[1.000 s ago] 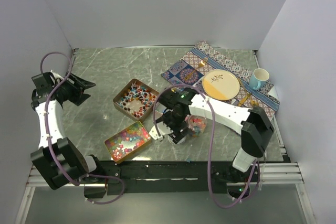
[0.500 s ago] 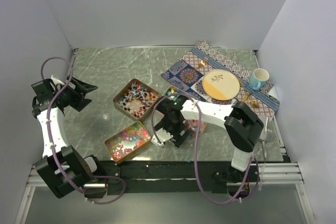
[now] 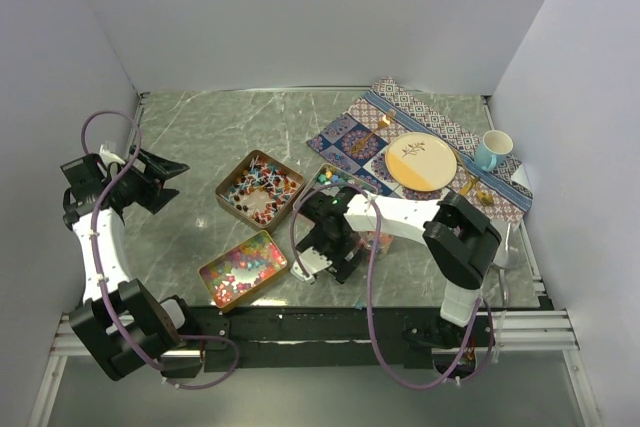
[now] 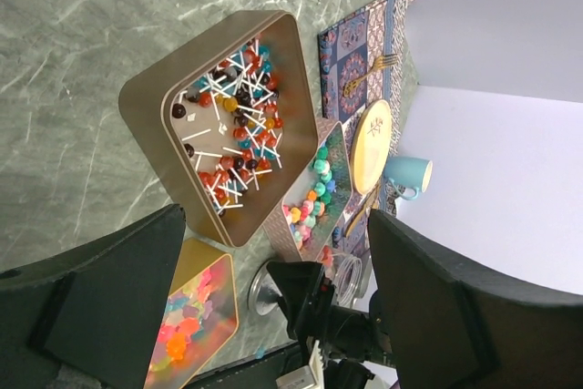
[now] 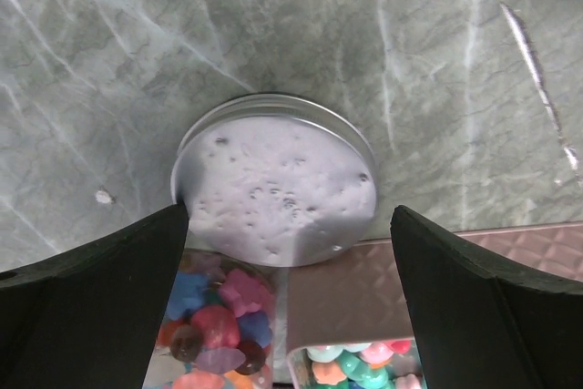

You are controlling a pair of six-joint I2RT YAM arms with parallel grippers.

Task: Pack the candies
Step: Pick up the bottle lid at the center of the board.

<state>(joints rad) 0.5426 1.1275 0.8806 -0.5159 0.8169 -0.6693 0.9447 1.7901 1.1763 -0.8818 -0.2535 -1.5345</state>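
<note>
White-and-black left arm [image 3: 95,237]: upright from its base, wrist bent. Black two-finger left gripper [image 3: 163,171] points level, toward the right arm's side; jaws spread wide, nothing between them.

White-and-black right arm [image 3: 410,212]: reaches low across toward the left arm. Black two-finger right gripper [image 5: 290,216] points downward; jaws fully spread.

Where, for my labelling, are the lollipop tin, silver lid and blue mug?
lollipop tin [image 4: 150,111]: left wrist view, its side wall.
silver lid [image 5: 278,193]: right wrist view, middle of its top.
blue mug [image 3: 490,155]: top view, its body.
</note>
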